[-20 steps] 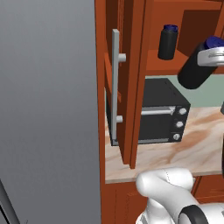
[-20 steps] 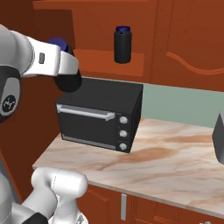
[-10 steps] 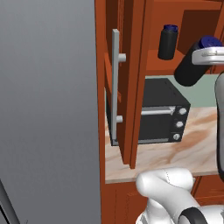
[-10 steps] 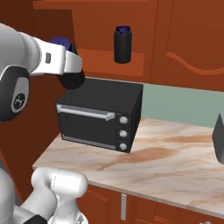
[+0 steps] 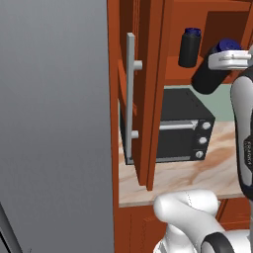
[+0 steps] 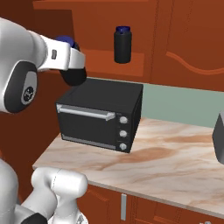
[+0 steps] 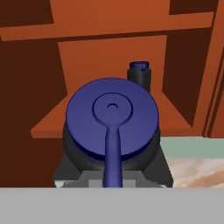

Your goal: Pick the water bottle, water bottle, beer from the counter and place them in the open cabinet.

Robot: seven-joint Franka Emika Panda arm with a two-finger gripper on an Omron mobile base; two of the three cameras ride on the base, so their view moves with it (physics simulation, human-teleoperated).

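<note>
The hand view looked straight down onto the dark blue lid of a water bottle [image 7: 112,127], its loop strap running toward the bottom edge, with the black body bulging out under the lid. That lid's face did not show straight on in the base views; there the bottle appeared from the side as a black cylinder [image 6: 73,74] tilted at the end of the white arm, its blue lid peeking above the wrist [image 5: 226,45]. The fingers themselves were covered by the lid in the hand view and by the wrist in the base views, but they were drawn in tight with the bottle carried at the hand, so the gripper [image 5: 217,62] was clamped on the bottle near its top.

The left base view alone showed the cabinet door [image 5: 143,89] swung open edge-on, with its long grey bar handle [image 5: 130,96]. The right base view alone showed a dark grey object [image 6: 218,138] at the far right of the marble counter [image 6: 175,157].

A second water bottle [image 6: 123,44] stood upright on the cabinet shelf [image 6: 135,61]. The held bottle hung in front of the shelf and to the left of that one, above the black oven [image 6: 100,113] on the counter.
</note>
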